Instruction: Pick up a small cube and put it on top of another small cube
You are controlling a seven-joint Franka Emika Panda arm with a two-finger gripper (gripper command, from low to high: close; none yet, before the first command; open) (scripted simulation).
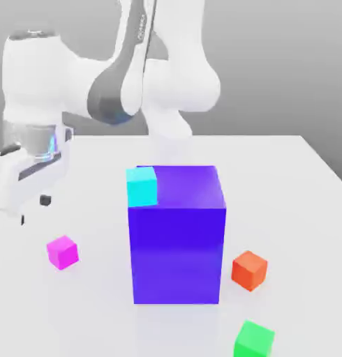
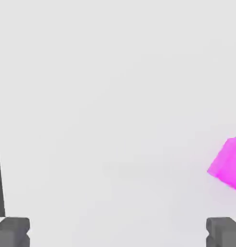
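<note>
The small magenta-pink cube (image 1: 62, 252) lies on the white table (image 1: 299, 209) toward the exterior view's left. In the hand view the magenta cube (image 2: 228, 164) is off to one side of the fingers, not between them. My gripper (image 1: 33, 209) hangs above the table, farther back and a little more to the exterior view's left than this cube. In the hand view my gripper (image 2: 118, 234) is open, and only bare table lies between the dark fingertips (image 2: 11, 231). A small cyan cube (image 1: 142, 186) shows at the big block's top left corner; I cannot tell whether it rests on the block.
A tall blue-purple block (image 1: 177, 244) stands mid-table, to the exterior view's right of the magenta cube. An orange-red cube (image 1: 249, 270) lies to the right of the block, and a green cube (image 1: 254, 339) sits near the front edge.
</note>
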